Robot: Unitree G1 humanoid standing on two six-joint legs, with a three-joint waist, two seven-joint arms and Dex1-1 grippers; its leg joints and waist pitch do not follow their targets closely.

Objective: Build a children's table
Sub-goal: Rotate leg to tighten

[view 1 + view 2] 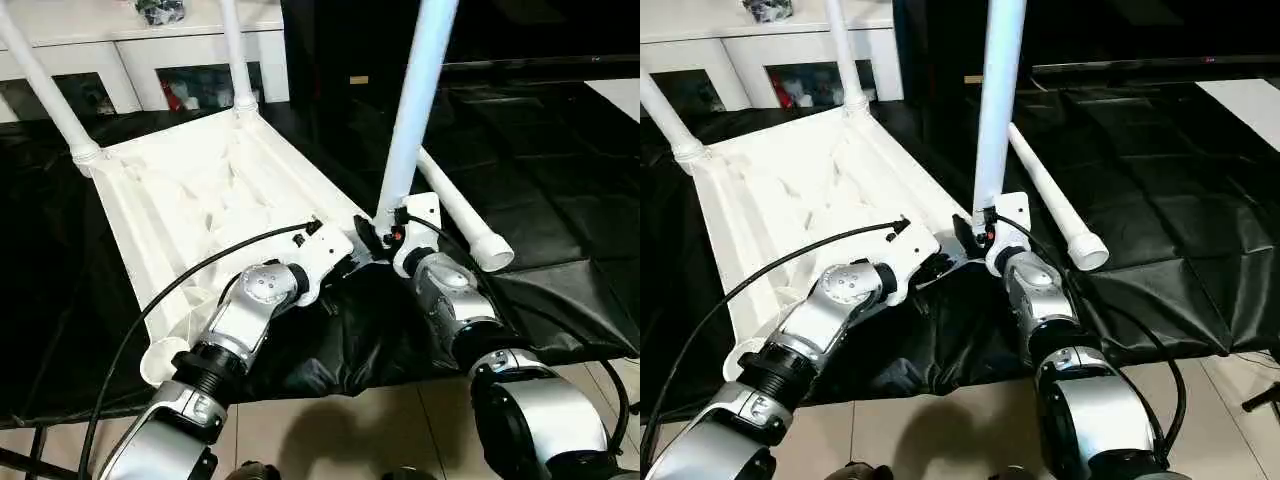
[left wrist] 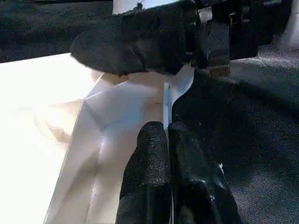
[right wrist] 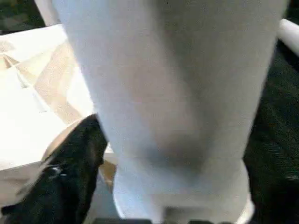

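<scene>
The children's table lies upside down on black cloth, its ribbed white tabletop point(image 1: 200, 190) facing up. Two white legs point(image 1: 45, 90) point(image 1: 235, 50) stand in the far corner sockets. A third leg point(image 1: 410, 120) stands upright in the near right corner socket. My right gripper point(image 1: 385, 237) is open around its base, with one black finger point(image 3: 70, 177) just beside the leg point(image 3: 173, 93). A fourth leg point(image 1: 465, 225) lies loose on the cloth to the right. My left gripper point(image 2: 167, 130) is shut on the tabletop's thin near rim point(image 2: 166, 100), close to that corner.
A white cabinet point(image 1: 150, 50) runs along the back left, and dark furniture point(image 1: 520, 40) stands at the back right. The black cloth point(image 1: 560, 200) ends at a tiled floor point(image 1: 350, 430) near my forearms. A black cable point(image 1: 180, 285) loops over the tabletop.
</scene>
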